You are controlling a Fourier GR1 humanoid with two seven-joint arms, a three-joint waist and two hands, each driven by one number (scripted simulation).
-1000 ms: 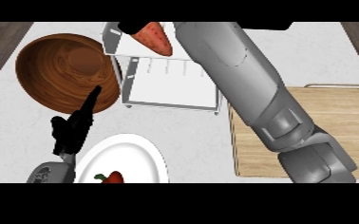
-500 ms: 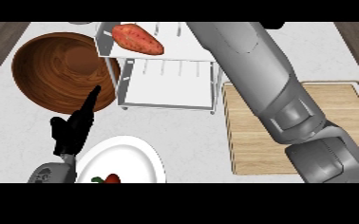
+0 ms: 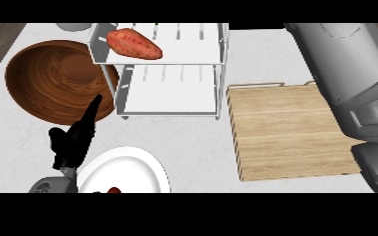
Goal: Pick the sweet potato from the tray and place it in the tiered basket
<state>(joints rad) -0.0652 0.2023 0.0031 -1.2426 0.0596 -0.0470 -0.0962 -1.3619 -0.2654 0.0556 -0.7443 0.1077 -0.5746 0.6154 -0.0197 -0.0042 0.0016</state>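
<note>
Resting near the counter's front-left edge, the left hand [image 3: 71, 141] keeps its fingers straight and open, holding nothing, between the wooden bowl [image 3: 55, 80] and the white plate [image 3: 125, 172]. Only the right forearm [image 3: 336, 70] shows along the right edge, over the wooden tray [image 3: 284, 135]; its hand is out of sight. The sweet potato [image 3: 133, 43] lies alone on the left side of the tiered basket's [image 3: 196, 50] top shelf, so the placing looks done.

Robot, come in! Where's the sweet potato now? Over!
Sweet potato lying on tiered basket's top shelf. Left hand open, resting beside wooden bowl. Right hand out of view.
</note>
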